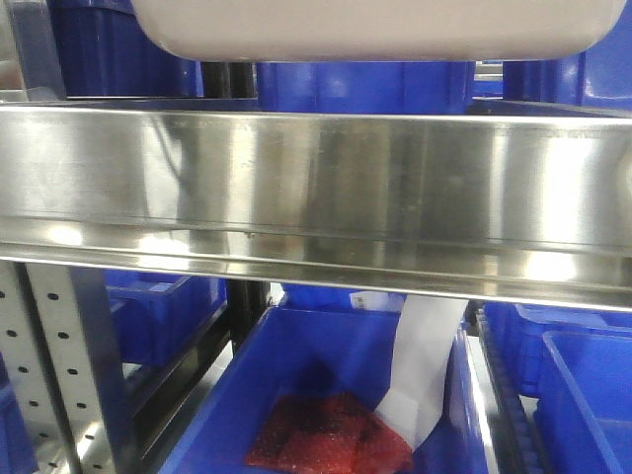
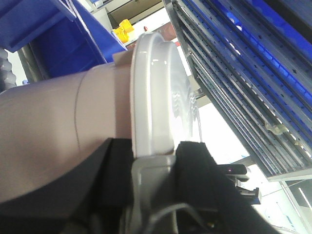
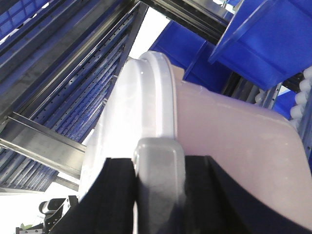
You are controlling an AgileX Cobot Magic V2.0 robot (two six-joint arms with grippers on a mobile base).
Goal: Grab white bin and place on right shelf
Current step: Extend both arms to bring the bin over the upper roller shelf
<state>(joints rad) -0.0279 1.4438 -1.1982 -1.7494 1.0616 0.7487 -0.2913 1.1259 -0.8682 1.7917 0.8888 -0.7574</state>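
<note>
Cut off at the top edge above the shelf (image 1: pixel 316 188), the white bin (image 1: pixel 365 30) is rim-clamped by the left gripper (image 2: pixel 153 158) and right gripper (image 3: pixel 158 168); at bottom centre a blue bin (image 1: pixel 296 360) holds red packets (image 1: pixel 326 442).

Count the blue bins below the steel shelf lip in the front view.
4 blue bins: centre bin holding red packets; left bin beside the perforated upright; right rear bin; right front bin. Others may be hidden.
</note>
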